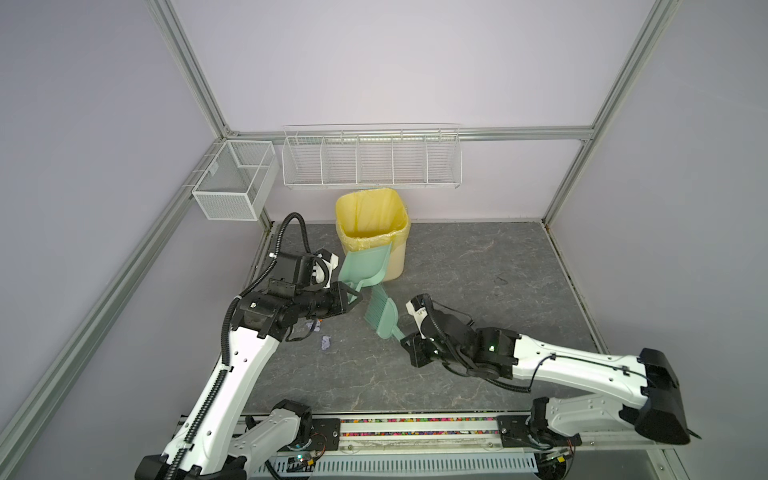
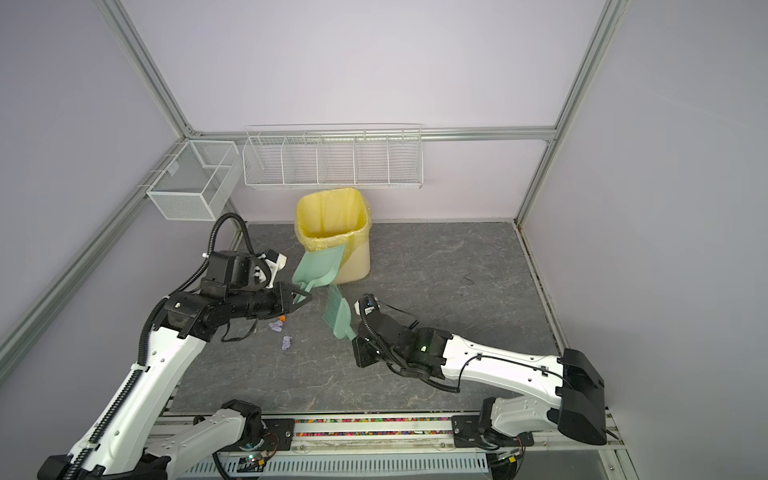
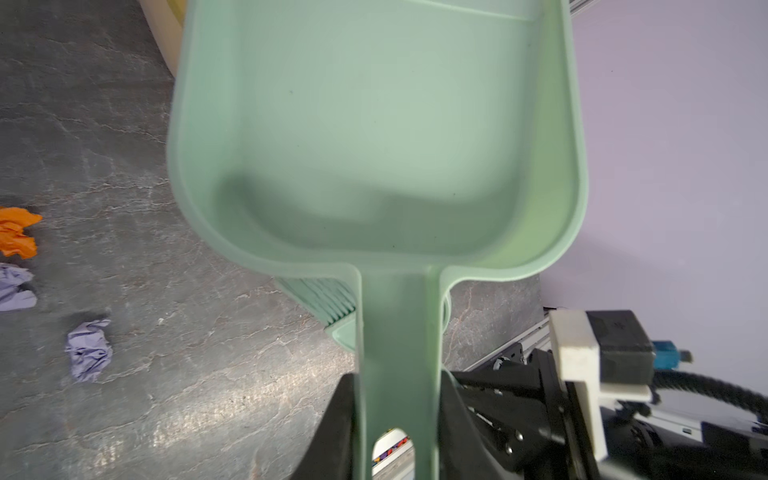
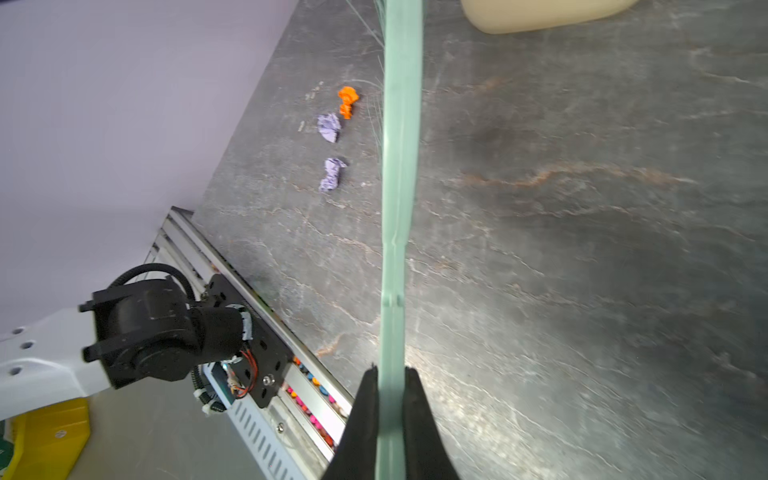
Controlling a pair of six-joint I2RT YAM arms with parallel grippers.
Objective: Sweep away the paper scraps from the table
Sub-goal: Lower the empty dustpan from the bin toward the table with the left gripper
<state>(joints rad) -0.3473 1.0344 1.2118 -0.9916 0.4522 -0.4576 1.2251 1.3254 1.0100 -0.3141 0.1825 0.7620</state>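
Three paper scraps lie together on the dark table [image 1: 478, 270] under my left arm: an orange one [image 4: 347, 102] and two lilac ones [image 4: 329, 126] [image 4: 332, 173], with one lilac wad [image 1: 325, 343] also showing in a top view. My left gripper [image 1: 353, 297] [image 3: 399, 415] is shut on the handle of the mint-green dustpan [image 3: 374, 145]. The pan is empty and raised, with its lip near the bin's rim. Just right of the scraps, my right gripper [image 1: 405, 340] [image 4: 390, 374] is shut on the handle of the green brush [image 1: 384, 318].
A cream bin lined with a yellow bag [image 1: 370, 216] stands at the back centre of the table. On the wall behind hangs a white wire rack [image 1: 370, 158], and on the left wall a mesh basket [image 1: 232, 183]. The arms' base rail [image 1: 415, 428] runs along the front edge.
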